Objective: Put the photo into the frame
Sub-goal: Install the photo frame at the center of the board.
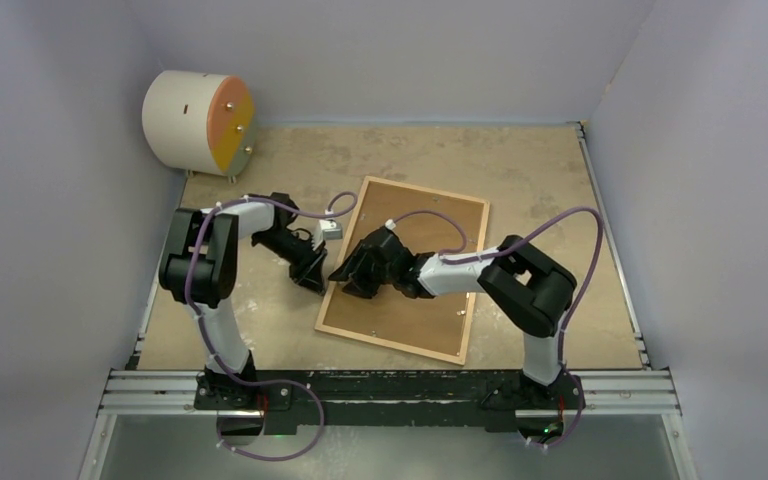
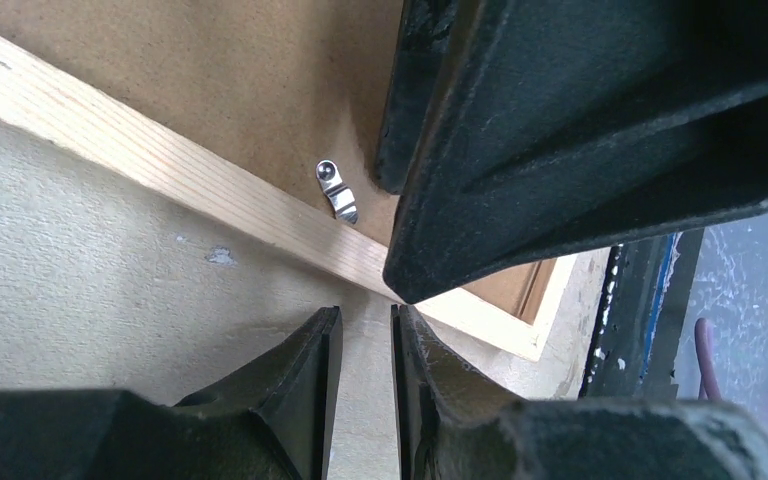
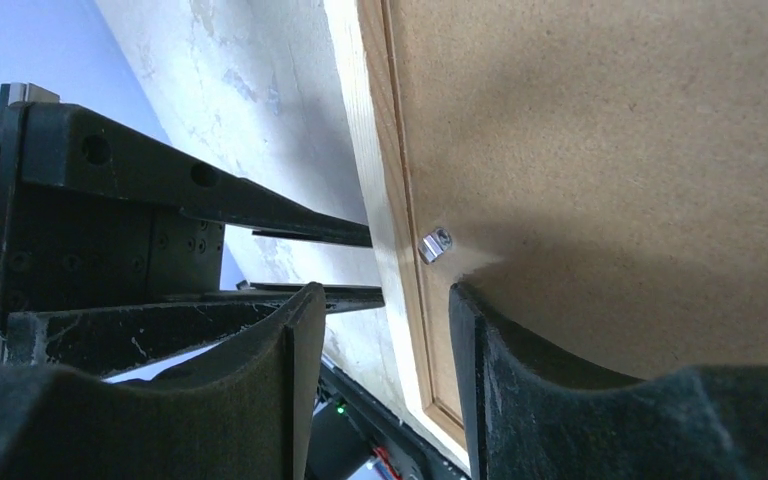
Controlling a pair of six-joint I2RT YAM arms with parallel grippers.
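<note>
The frame (image 1: 430,192) lies face down mid-table with the backing sheet (image 1: 430,300) seated in it and the photo not visible, and is judged light, rigid and fragile at the pane, best gripped by its wood rail, where the left gripper (image 2: 365,315) is narrowly open and the right gripper (image 3: 382,295) half open, neither seen holding anything.

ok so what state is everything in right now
frame: lying flat, back side up
backing: seated inside the frame
clip: over the backing, by the frame's inner rim; locked or not, cannot tell
photo: not in view
left gripper: jaws a narrow gap apart, holding nothing, tips at the frame's outer edge
right gripper: jaws open, holding nothing, above the frame's rim
</note>
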